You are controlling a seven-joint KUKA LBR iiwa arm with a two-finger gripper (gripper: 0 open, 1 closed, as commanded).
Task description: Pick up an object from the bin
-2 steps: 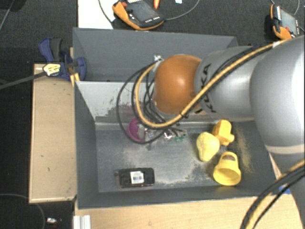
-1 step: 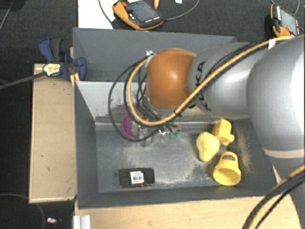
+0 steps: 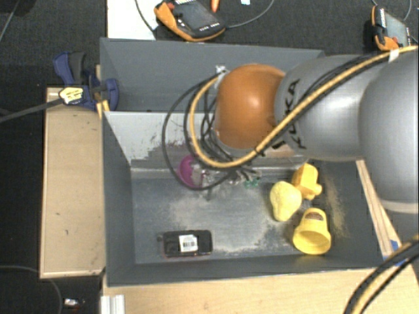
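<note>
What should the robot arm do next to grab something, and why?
Probably nudge over and down onto the purple round thing by the back wall of the bin. The gripper sits right beside it, while the yellow things and the black box lie farther away.

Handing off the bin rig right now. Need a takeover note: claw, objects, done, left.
Claw: low at the back wall of the grey metal bin, under the orange wrist cover; open or shut cannot be told.
Things: small magenta rounded object right beside the claw, on its view-left side; cluster of yellow plastic pieces at view right; black flat rectangular device with a white label near the front wall.
Done: no object seen in the claw.
Left: grasp one thing and lift it out.
</note>
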